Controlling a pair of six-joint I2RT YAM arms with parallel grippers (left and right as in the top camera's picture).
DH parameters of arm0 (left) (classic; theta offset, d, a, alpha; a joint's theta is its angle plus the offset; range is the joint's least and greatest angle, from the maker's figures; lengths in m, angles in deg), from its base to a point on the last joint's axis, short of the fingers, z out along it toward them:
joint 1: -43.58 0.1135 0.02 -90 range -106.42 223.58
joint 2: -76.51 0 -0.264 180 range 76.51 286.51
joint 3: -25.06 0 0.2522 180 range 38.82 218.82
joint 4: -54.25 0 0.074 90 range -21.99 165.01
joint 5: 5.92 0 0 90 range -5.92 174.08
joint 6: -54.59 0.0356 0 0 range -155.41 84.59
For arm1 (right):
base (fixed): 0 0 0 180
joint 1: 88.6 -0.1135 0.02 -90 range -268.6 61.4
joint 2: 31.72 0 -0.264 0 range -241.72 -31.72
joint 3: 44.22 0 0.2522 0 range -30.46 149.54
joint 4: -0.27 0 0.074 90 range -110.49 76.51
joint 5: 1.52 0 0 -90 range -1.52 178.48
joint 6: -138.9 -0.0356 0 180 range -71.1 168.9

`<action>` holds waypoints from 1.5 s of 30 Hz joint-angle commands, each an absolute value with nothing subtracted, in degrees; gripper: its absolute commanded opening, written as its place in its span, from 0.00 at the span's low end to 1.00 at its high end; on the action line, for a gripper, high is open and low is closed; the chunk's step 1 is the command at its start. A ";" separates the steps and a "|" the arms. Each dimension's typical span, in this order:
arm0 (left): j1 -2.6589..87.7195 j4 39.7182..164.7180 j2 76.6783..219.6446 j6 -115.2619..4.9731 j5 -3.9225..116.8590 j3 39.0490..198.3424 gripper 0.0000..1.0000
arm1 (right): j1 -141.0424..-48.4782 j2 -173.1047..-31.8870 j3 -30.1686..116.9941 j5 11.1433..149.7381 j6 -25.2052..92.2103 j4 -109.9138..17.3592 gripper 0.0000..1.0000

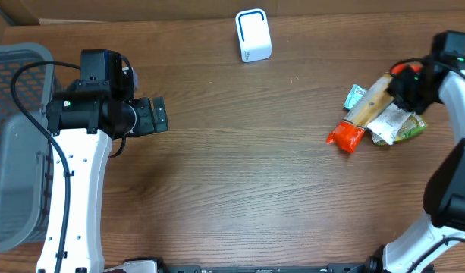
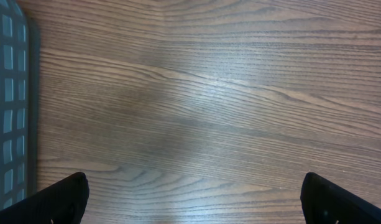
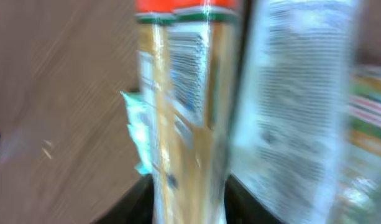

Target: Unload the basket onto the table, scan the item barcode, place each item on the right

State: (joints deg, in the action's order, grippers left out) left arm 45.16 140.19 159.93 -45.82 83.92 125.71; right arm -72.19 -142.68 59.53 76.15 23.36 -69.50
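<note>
A long tan packet with an orange end (image 1: 361,114) lies on a small pile at the right of the table. My right gripper (image 1: 403,87) is over its far end. In the right wrist view the packet (image 3: 190,124) runs up from between the jaws of that gripper (image 3: 190,205), which flank it closely. Motion blur hides whether they press on it. A barcode (image 3: 189,59) shows on the packet's face. The white scanner (image 1: 253,36) stands at the back centre. My left gripper (image 1: 160,115) is open over bare wood (image 2: 193,199), far from the pile.
A grey mesh basket (image 1: 12,136) sits at the left edge, its rim showing beside the left gripper (image 2: 7,93). A small green sachet (image 1: 356,96) and a white and green packet (image 1: 399,125) lie under and beside the tan packet.
</note>
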 commanded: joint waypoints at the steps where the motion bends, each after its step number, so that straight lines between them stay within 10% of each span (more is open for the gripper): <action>1: 44.95 140.11 159.67 -46.37 84.29 125.73 1.00 | -70.71 -136.23 62.02 74.38 23.38 -70.66 0.45; 13: 44.95 140.11 159.67 -46.37 84.29 125.73 1.00 | -78.36 -109.50 62.68 60.69 31.82 -76.71 0.79; 15: 44.95 140.11 159.67 -46.37 84.29 125.73 1.00 | -81.53 -104.65 62.68 60.32 31.80 -79.99 1.00; 34: 44.92 140.11 159.67 -46.37 84.29 125.73 1.00 | -90.79 -87.34 62.59 71.21 32.74 -101.46 1.00; 45: 44.66 140.11 159.67 -46.37 84.31 125.73 1.00 | -90.79 -82.51 54.11 72.45 47.60 -90.13 1.00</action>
State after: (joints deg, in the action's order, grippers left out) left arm 45.14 140.22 159.93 -45.82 83.92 125.71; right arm -90.53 -86.00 58.88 70.99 40.76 -94.42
